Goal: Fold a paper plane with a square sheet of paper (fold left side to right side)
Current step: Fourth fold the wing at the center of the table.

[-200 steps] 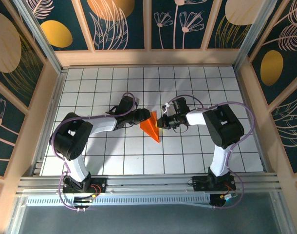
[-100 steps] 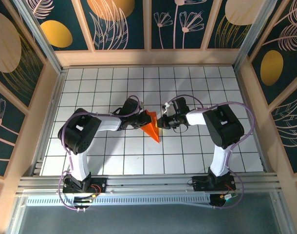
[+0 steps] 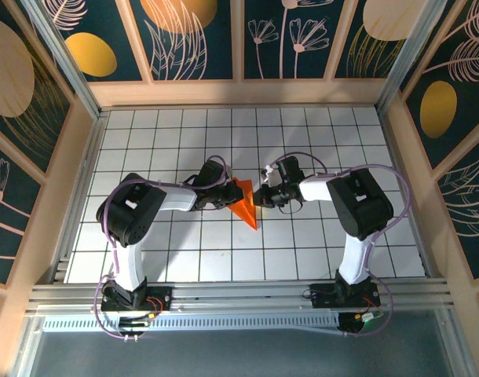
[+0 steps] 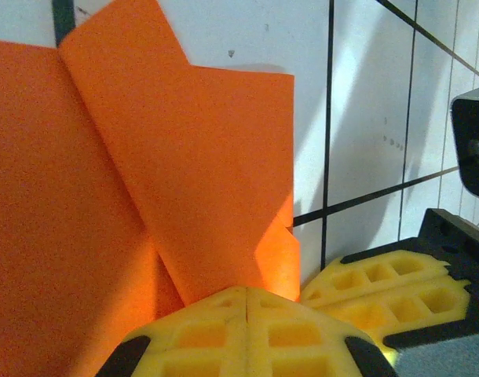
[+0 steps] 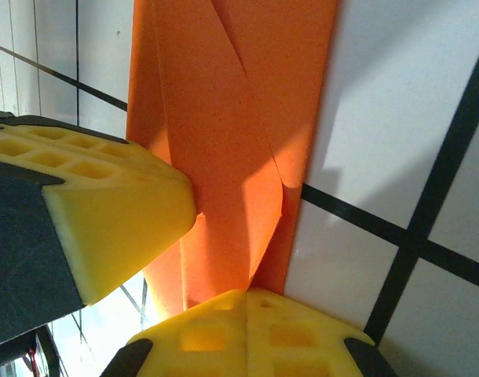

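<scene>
Near the middle of the white table (image 3: 318, 243), the orange paper (image 3: 244, 206) lies as a small folded wedge, with its sharp tip pointing toward the arm bases; black lines cut the table into squares. The left end effector (image 3: 228, 196) is at the left edge of the paper and the right end effector (image 3: 260, 196) is at its right edge, so the paper sits between them.

Seen from the left wrist, the two yellow fingers (image 4: 200, 334) are pressed together with no gap; a raised flap of the paper runs down into the line where they meet, so this end effector is closed and pinching the paper; the other arm's yellow fingers (image 4: 381, 287) are just beside it, low on the right.

Seen from the right wrist, its own yellow fingers (image 5: 200, 342) are tight together too; the creased paper comes down to the line between them, so it is closed and pinching the paper edge; the left arm's yellow finger (image 5: 106, 212) comes in from the left, its tip over the paper.

Dark blue walls (image 3: 200, 47) with pale leaf drawings stand around the table.
</scene>
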Robot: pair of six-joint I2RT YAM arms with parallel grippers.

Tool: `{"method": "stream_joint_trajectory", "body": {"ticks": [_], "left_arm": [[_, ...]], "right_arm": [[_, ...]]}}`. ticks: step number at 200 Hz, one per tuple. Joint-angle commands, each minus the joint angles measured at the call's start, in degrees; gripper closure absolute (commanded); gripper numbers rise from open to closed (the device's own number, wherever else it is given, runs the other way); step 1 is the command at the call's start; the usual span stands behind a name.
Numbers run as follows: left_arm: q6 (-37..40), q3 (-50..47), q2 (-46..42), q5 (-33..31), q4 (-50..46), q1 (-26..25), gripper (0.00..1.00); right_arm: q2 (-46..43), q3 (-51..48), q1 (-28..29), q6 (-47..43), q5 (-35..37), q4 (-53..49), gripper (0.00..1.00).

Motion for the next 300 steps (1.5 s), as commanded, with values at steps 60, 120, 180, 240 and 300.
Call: {"method": "stream_joint_trajectory", "body": {"ticks": [60,120,180,240,300], "left_arm": [[2.6,-0.5,2.3,-3.7,-4.4,-0.2,1.0],[3.0,-0.4,2.6,-4.7,-5.6,-0.3,1.0],[3.0,-0.5,2.4,-5.0,-6.1,-0.2,1.0],[3.1,-0.2,2.1,-5.3,-6.5,-0.2,1.0],[2.9,-0.4,1.8,-5.4,-6.1,-0.2,1.0]], "right_arm": [[2.1,0.1,0.6,-0.8,4.9,-1.5,1.0],[-1.0,2.9,0.3,1.6,1.3,0.6,0.93],[-6.5,4.4,-1.2,1.2,4.2,-2.5,0.69],[-13.2,3.1,-1.8,-0.6,3.6,-7.8,0.71],[-15.8,-0.9,-0.3,1.7,-5.2,-8.8,0.97]]}}
